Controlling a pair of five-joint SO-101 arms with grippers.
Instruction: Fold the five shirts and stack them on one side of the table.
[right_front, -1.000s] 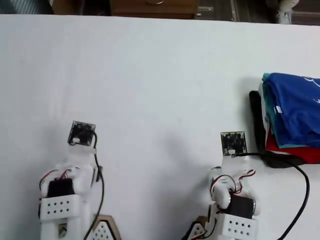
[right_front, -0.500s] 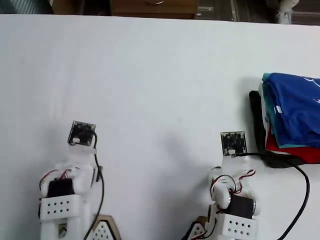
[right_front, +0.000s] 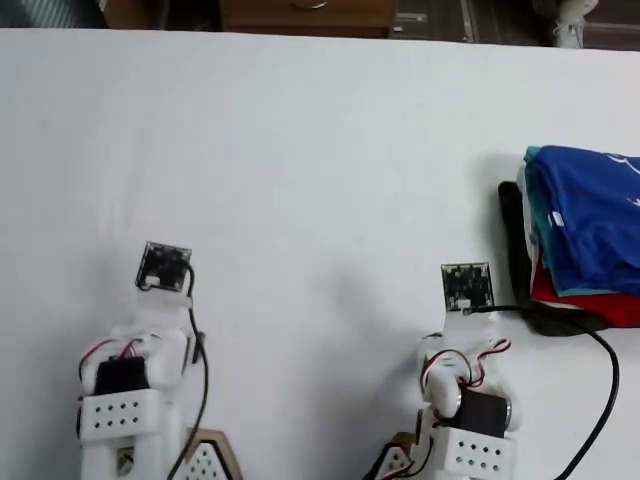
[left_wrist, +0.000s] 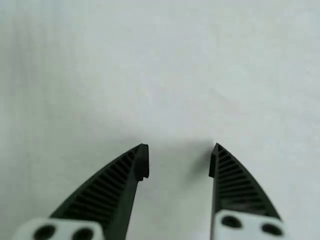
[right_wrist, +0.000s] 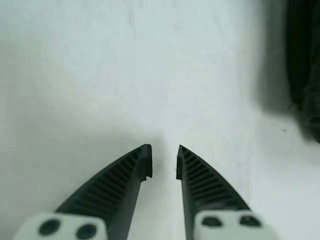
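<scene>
White table top (right_front: 300, 150) lay under both arms. The pile of folded shirts (right_front: 585, 235) sat at the right side of the table. A blue shirt (right_front: 590, 215) was on top, a red shirt (right_front: 600, 305) lay under it, and a black shirt (right_front: 515, 245) stuck out on the left. The folded edges faced left and ran from near to far. The pile was cut off at the right, so its long way could not be told. A small white tag (right_front: 556, 220) and some white print (right_front: 618, 160) were too small to read. The left gripper (left_wrist: 177, 161) was spread wide and held nothing. The right gripper (right_wrist: 164, 161) had a narrow gap and held nothing, near the black shirt.
</scene>
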